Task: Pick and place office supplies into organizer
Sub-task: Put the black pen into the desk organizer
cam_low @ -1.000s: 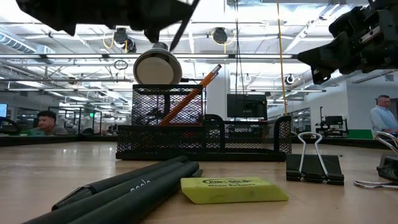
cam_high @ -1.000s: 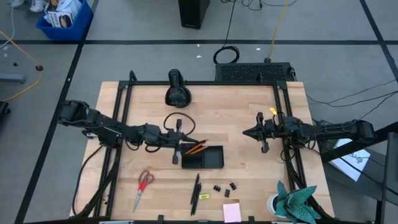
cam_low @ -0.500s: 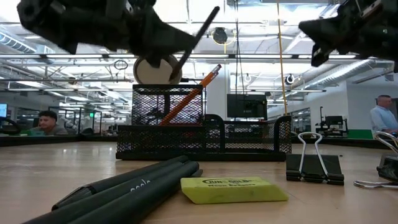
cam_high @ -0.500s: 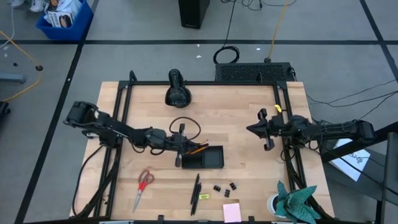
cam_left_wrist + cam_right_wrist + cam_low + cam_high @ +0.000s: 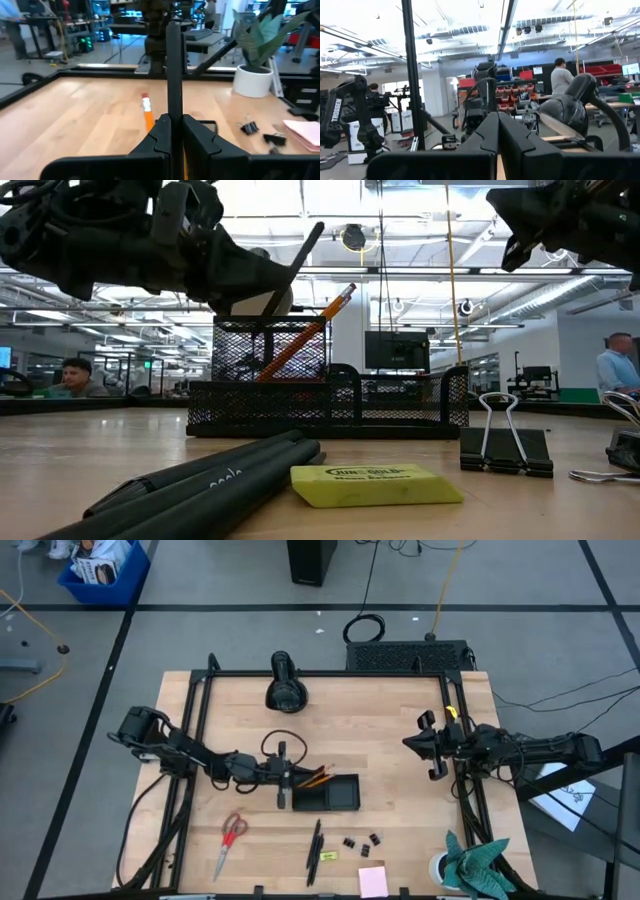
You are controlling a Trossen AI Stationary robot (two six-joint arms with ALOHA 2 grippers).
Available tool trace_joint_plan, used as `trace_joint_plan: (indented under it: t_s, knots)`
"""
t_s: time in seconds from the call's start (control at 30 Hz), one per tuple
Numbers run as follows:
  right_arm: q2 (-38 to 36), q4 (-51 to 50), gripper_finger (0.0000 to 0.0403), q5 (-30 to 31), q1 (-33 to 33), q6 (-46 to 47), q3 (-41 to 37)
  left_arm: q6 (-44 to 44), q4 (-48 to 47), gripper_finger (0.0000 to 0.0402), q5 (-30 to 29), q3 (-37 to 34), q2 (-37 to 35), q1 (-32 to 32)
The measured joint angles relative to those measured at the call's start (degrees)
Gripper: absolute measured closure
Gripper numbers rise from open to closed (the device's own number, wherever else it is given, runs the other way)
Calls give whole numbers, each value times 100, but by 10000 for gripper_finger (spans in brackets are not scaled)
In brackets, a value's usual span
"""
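My left gripper (image 5: 282, 777) sits a little left of centre in the high view, just off the left end of the organizer (image 5: 327, 793); its fingers (image 5: 192, 135) are clamped on a black pen (image 5: 173, 75), which stands straight up between them in the left wrist view and slants across the upper middle of the low view; the pen's lower end is hidden from me. The organizer lies just below centre on the wooden table (image 5: 370, 740), with two orange pencils (image 5: 316, 778) leaning out of its left compartment; one pencil shows in the low view poking above the mesh wall.

My right gripper (image 5: 428, 745) hangs at the right of the high view, close to the table's right edge and well apart from the organizer; its fingers are pressed together on nothing.

Along the lower edge of the high view lie the red-handled scissors (image 5: 229, 841) at lower left, three more black pens (image 5: 314, 851) below the organizer, the small yellow piece (image 5: 328, 856) touching them, the binder clips (image 5: 362, 840) just to their right, and the pink sticky-note pad (image 5: 373, 881) at the very rim. The middle band of wood between my two arms is bare; a black cylindrical device (image 5: 283, 681) stands near the top edge and a teal-leaved plant in a white pot (image 5: 468, 865) fills the lower right corner.
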Motion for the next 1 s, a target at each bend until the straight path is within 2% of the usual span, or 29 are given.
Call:
trace_joint_plan:
  t_s: [0.2, 0.53, 1.0]
  knots:
    - [9, -10, 403, 6, 2, -26, 0, -70, -444, 376, -441, 9, 0, -114]
    - [70, -7, 403, 4, 1, -96, 0, -514, -888, 376, -487, 15, -1, -102]
    - [71, 114, 403, 4, 0, -204, 0, -751, -919, 370, -478, 15, -4, -100]
